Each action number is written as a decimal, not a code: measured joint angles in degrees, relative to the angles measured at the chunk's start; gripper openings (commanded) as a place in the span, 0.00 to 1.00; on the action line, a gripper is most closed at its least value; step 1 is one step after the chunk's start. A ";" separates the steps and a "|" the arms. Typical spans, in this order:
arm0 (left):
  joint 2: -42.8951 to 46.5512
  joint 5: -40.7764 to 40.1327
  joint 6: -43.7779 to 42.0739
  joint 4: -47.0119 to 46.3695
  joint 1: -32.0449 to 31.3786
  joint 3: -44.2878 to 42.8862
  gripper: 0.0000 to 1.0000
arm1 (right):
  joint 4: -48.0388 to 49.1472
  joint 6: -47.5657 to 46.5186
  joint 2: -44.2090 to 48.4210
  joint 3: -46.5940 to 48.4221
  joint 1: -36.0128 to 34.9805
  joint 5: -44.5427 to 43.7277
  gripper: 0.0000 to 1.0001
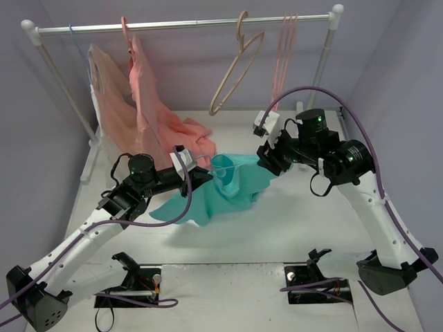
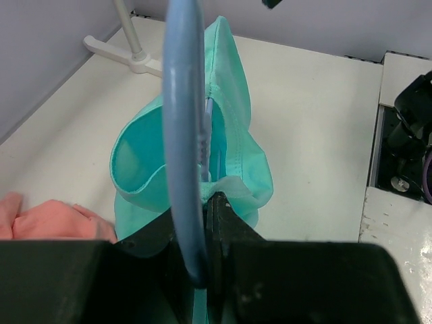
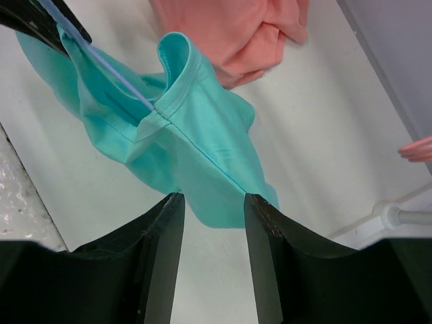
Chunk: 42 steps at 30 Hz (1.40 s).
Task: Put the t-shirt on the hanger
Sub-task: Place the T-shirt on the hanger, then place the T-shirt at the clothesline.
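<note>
The teal t-shirt (image 1: 225, 190) hangs bunched over the table's middle, its lower part hanging clear of the surface. My left gripper (image 1: 203, 173) is shut on the hook of the thin light-blue hanger (image 2: 181, 135), which sits upright between its jaws (image 2: 202, 206). The hanger's wire (image 3: 101, 61) runs into the shirt's collar (image 3: 177, 74). The shirt (image 2: 236, 135) drapes just beyond the left fingers. My right gripper (image 1: 266, 162) is open at the shirt's right edge. In the right wrist view its jaws stand apart (image 3: 210, 202), with the shirt's hem (image 3: 216, 182) just past the tips, not gripped.
A clothes rack (image 1: 187, 25) spans the back, carrying a pale peach garment (image 1: 107, 83), a salmon-pink garment (image 1: 149, 97) that spills onto the table (image 3: 236, 30), a beige hanger (image 1: 239, 66) and thin pink hangers (image 1: 284, 55). The rack's foot (image 2: 128, 57) stands left.
</note>
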<state>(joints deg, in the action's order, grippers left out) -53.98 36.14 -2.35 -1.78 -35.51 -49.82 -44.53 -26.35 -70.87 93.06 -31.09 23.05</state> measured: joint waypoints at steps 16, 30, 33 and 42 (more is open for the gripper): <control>0.00 3.89 -1.75 6.67 0.02 -5.27 0.00 | 0.35 -10.25 -4.02 -2.99 0.00 9.29 0.42; -0.66 6.54 -3.52 12.33 0.07 -9.57 0.00 | 1.07 -11.80 -4.02 -6.36 0.00 12.22 0.26; -0.76 6.69 -4.00 13.33 0.22 -10.19 0.00 | 1.18 -12.20 -4.00 -6.75 0.00 12.13 0.25; -0.76 6.80 -4.76 15.63 0.35 -10.60 0.00 | 1.81 -12.96 -1.42 -10.69 0.00 9.90 0.23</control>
<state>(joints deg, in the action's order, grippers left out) -54.74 42.94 -7.11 13.85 -35.16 -60.42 -42.72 -39.31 -72.29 82.37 -31.09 32.95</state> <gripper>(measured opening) 0.083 0.234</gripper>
